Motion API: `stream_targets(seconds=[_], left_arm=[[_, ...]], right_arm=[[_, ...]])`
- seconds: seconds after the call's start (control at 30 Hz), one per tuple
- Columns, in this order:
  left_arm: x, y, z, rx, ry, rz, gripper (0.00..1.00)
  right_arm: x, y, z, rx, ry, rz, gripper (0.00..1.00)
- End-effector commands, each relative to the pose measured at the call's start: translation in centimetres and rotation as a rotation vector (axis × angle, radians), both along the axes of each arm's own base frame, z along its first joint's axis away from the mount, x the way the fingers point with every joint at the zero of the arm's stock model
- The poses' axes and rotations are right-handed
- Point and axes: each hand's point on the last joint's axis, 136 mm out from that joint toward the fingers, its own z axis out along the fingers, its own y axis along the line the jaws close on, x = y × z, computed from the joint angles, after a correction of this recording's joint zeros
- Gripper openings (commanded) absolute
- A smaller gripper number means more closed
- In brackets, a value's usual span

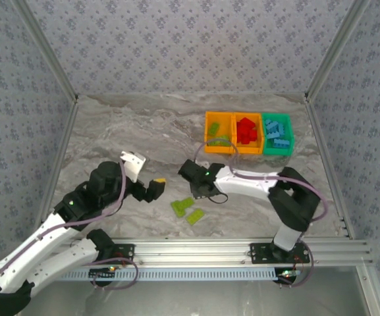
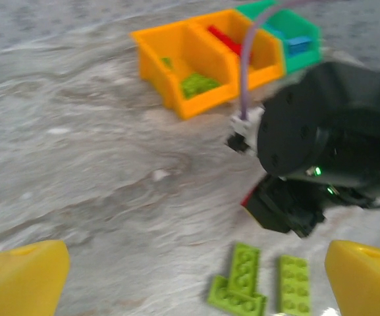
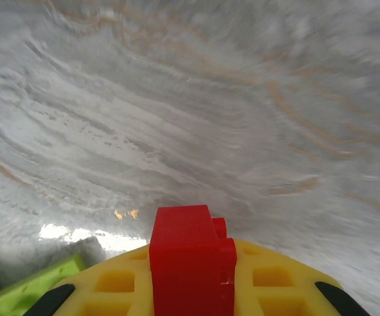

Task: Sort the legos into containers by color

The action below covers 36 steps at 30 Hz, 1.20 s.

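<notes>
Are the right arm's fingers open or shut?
Shut. In the right wrist view the yellow fingers are clamped on a red brick.

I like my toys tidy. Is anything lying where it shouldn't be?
Yes. A few lime green legos lie loose on the table toward its near edge. They are well apart from the orange bin at the back that holds the other green ones. Nothing looks spilled or broken.

no legible txt, labels, nos.

Red lego (image 3: 188, 257), lower end off-frame
</notes>
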Motion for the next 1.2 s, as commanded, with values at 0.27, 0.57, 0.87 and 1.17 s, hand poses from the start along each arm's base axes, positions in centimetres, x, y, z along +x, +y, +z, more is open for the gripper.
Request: stream_targets(seconds=[0.27,0.57,0.87,1.17], left_arm=[[-4.8,-7.5,1.7,-0.103,-0.023,-0.438,0.99],[-2.9,-6.9,0.2,0.000,0.040,-0.297,0.99],[-1.0,-4.0,-4.6,0.198,0.252,-0.046,0.97],[-2.0,-5.9,-8.2,0.349,0.323,-0.211,0.85]], right_arm=[[7.1,-11.3,10.2,0.102,-0.203,-0.200,0.22],[20.2,-18.6,8.8,0.125,-0.172,-0.358,0.26],[23.3,-20.2,8.6,0.086,-0.107,-0.394,0.52],[11.0,-16.0,15.2,0.283,-0.150,-0.229,0.69]])
